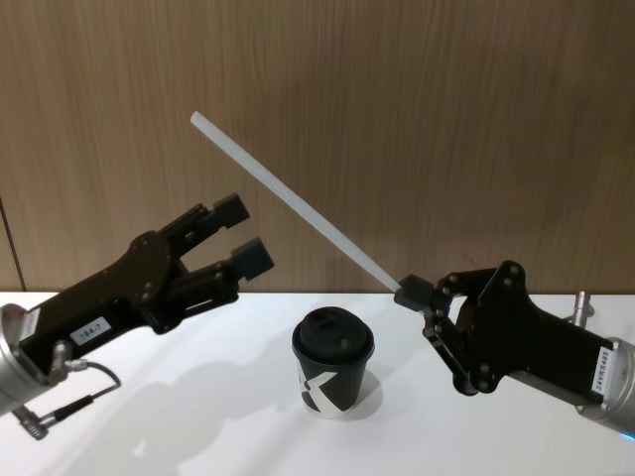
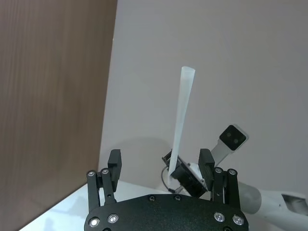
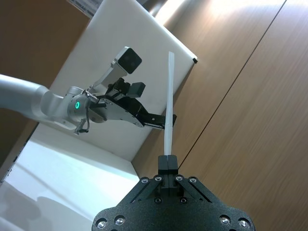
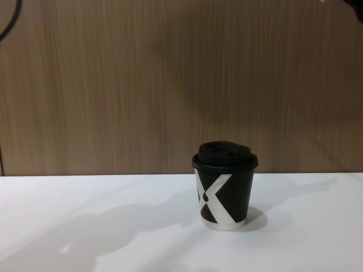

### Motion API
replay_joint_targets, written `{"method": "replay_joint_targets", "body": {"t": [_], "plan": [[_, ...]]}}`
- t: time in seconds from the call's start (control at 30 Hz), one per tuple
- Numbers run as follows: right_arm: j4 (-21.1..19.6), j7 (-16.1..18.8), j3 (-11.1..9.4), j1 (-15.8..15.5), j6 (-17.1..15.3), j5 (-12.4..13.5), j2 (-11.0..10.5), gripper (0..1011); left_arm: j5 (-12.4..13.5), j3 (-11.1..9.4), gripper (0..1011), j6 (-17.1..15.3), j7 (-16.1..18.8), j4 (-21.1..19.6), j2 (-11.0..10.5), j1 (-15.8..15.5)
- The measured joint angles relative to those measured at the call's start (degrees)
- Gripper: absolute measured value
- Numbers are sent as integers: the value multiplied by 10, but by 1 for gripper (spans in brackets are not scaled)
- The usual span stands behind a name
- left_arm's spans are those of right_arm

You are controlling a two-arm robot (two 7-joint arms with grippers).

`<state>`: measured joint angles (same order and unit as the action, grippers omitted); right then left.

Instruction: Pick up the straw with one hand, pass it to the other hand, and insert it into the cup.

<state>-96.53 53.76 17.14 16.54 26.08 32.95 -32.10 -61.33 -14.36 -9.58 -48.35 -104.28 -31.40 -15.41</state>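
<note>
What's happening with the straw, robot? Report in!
Right gripper shut on straw end, straw raised aslant. Left gripper jaws open, near straw, no grip. Cup lidded, upright below. Nothing in the way.

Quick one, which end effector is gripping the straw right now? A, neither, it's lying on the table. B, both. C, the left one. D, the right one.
D: the right end effector is shut on the lower end of the straw, while the left end effector is open and the cup stands on the table below.

Black cup (image 4: 224,192) with white X; straw (image 1: 298,205) whitish, perhaps translucent; brown wood-grain wall (image 1: 446,99); white table (image 4: 85,226).
</note>
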Motion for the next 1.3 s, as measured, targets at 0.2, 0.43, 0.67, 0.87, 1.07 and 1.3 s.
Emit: {"method": "replay_joint_targets", "body": {"t": [0.2, 0.43, 0.67, 0.87, 1.07, 1.3], "plan": [[0, 0, 0, 0, 0, 0, 0, 0, -8, -11, 1003, 2, -4, 7, 11, -13], [0, 0, 0, 0, 0, 0, 0, 0, -18, -20, 1003, 4, -7, 13, 22, -24], [0, 0, 0, 0, 0, 0, 0, 0, -26, -28, 1003, 6, -7, 17, 31, -34], [0, 0, 0, 0, 0, 0, 0, 0, -30, -33, 1003, 6, 1, 19, 36, -40], [0, 0, 0, 0, 0, 0, 0, 0, -34, -38, 1003, 5, 16, 22, 41, -45], [0, 0, 0, 0, 0, 0, 0, 0, -37, -41, 936, 5, 26, 24, 45, -48]]}}
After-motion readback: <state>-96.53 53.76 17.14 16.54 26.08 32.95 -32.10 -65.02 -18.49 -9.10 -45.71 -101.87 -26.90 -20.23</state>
